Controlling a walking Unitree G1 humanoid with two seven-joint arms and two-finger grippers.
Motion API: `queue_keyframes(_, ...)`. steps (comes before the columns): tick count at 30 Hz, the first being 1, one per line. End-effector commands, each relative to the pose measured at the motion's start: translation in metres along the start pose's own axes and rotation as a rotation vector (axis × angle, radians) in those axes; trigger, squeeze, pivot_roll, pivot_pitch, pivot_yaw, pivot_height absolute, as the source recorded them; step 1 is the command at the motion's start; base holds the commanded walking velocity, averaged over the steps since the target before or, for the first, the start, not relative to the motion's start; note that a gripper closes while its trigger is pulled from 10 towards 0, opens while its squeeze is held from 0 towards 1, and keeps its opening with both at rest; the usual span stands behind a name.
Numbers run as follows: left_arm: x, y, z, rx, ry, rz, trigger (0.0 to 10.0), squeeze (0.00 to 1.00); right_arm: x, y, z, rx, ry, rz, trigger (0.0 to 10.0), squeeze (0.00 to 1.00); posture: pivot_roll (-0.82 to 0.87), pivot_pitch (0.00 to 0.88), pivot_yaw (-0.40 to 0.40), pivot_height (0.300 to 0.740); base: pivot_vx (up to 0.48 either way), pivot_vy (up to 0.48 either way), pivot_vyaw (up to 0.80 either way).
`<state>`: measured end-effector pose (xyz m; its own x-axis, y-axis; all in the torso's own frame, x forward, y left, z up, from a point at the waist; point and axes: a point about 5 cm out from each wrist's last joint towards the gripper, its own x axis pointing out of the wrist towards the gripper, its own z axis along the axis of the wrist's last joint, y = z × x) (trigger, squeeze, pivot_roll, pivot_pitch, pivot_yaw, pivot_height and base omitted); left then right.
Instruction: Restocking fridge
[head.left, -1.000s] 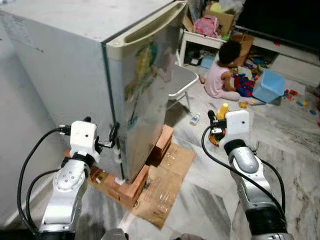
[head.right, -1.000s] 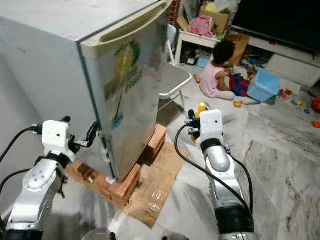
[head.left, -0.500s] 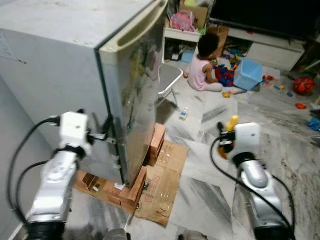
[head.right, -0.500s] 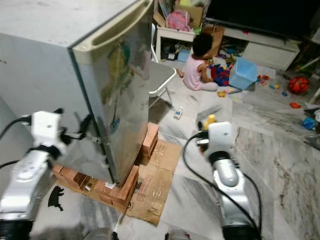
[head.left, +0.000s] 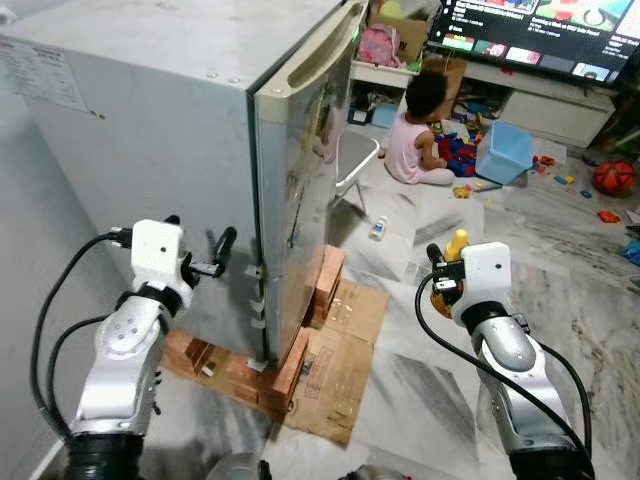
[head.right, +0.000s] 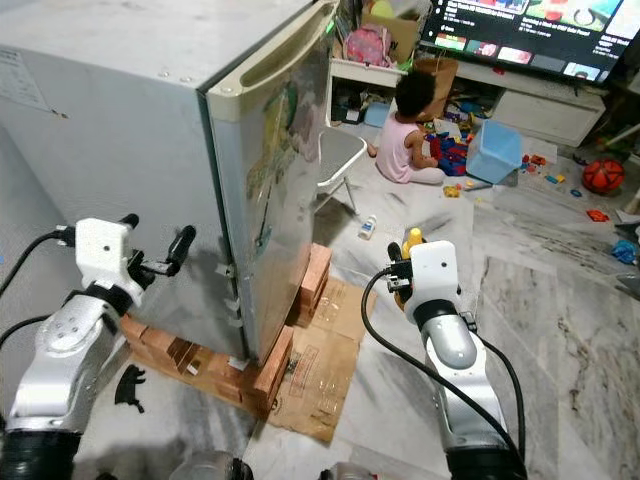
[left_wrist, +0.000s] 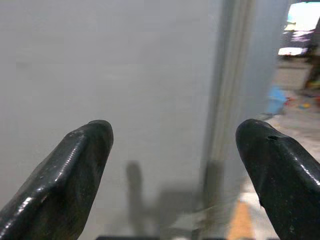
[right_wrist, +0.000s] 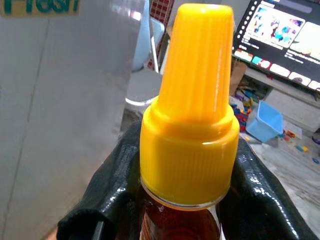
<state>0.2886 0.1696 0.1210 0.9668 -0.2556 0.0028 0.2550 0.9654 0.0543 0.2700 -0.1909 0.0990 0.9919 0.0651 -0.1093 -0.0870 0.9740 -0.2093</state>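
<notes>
The left pincer stands wide and holds nothing; through its wrist view the two black fingers frame the grey side wall of the fridge, with the door seam just ahead of them. The fridge door looks shut or nearly so, and its edge lies just beyond and to the right of that pincer, running upright from the brick footing to the cream handle at the top. That makes the left arm by far the nearer one to the door edge, so opening it is probably its job.

Further right, well apart from the fridge front, the right pincer is clamped around the neck of a bottle with a yellow cap and amber contents, held upright, cap pointing up. The bottle's way into the fridge lies to the left of this pincer, across flattened cardboard on the floor, and is blocked until the door swings out

Beyond it a person sits on the floor among toys
</notes>
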Motion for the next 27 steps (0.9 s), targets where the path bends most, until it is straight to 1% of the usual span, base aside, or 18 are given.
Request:
queue_keyframes(1,0.006,-0.008,0.0,-0.015,0.0,-0.049,10.0,0.0,-0.002,-0.001,0.007,0.0,-0.022,0.01,10.0,0.0,0.03,0.0,-0.083,0.74,0.0,0.0,0.0)
queue_keyframes(2,0.008,-0.011,0.0,-0.027,-0.004,-0.066,10.0,0.0,-0.002,0.0,0.006,0.001,-0.019,0.015,10.0,0.0,0.03,0.0,-0.083,0.74,0.0,0.0,0.0)
queue_keyframes(4,0.016,-0.021,0.004,-0.024,-0.025,-0.096,10.0,0.0,-0.004,-0.001,0.006,-0.001,-0.019,0.018,10.0,0.0,0.02,0.0,-0.075,0.74,0.0,0.0,0.0)
queue_keyframes(5,0.016,-0.021,0.004,-0.024,-0.025,-0.096,10.0,0.0,-0.004,-0.001,0.006,-0.001,-0.019,0.018,10.0,0.0,0.02,0.0,-0.075,0.74,0.0,0.0,0.0)
queue_keyframes(7,0.021,-0.028,0.006,-0.027,-0.04,-0.123,10.0,0.0,-0.004,-0.004,0.005,0.001,-0.013,0.004,10.0,0.0,0.01,0.0,-0.068,0.74,0.0,0.0,0.0)
queue_keyframes(9,0.021,-0.029,0.006,-0.028,-0.042,-0.126,10.0,0.0,-0.004,-0.004,0.005,0.002,-0.013,0.002,10.0,0.0,0.01,0.0,-0.068,0.74,0.0,0.0,0.0)
queue_keyframes(13,0.027,-0.033,0.006,-0.029,-0.049,-0.138,10.0,0.0,-0.003,-0.001,0.006,0.01,-0.012,0.003,10.0,0.0,0.02,0.0,-0.063,0.74,0.0,0.0,0.0)
queue_keyframes(17,0.035,-0.035,0.009,-0.034,-0.058,-0.141,10.0,0.0,-0.003,0.002,0.006,0.018,-0.008,0.006,10.0,0.0,0.01,0.0,-0.06,0.74,0.276,0.0,0.0)
queue_keyframes(20,0.037,-0.034,0.007,-0.021,-0.052,-0.125,10.0,0.0,-0.002,0.001,0.007,0.017,-0.012,0.001,10.0,0.0,0.01,0.0,-0.056,0.74,0.265,0.0,0.0)
queue_keyframes(22,0.039,-0.032,0.007,-0.018,-0.051,-0.1,10.0,0.0,-0.001,-0.001,0.007,0.016,-0.012,-0.007,10.0,0.0,0.01,0.0,-0.056,0.74,0.0,0.0,0.0)
queue_keyframes(25,0.042,-0.031,0.007,-0.017,-0.053,-0.091,10.0,0.0,-0.001,-0.002,0.007,0.016,-0.011,-0.01,10.0,0.0,0.01,0.0,-0.054,0.74,0.0,0.0,0.0)
queue_keyframes(26,0.043,-0.032,0.008,-0.019,-0.055,-0.093,10.0,0.0,-0.001,-0.002,0.007,0.017,-0.01,-0.011,10.0,0.0,0.01,0.0,-0.055,0.74,0.0,0.0,0.0)
queue_keyframes(27,0.046,-0.037,0.009,-0.047,-0.054,-0.116,10.0,0.0,-0.002,-0.001,0.006,0.022,-0.008,-0.008,10.0,0.0,0.01,0.0,-0.057,0.74,0.0,0.0,0.0)
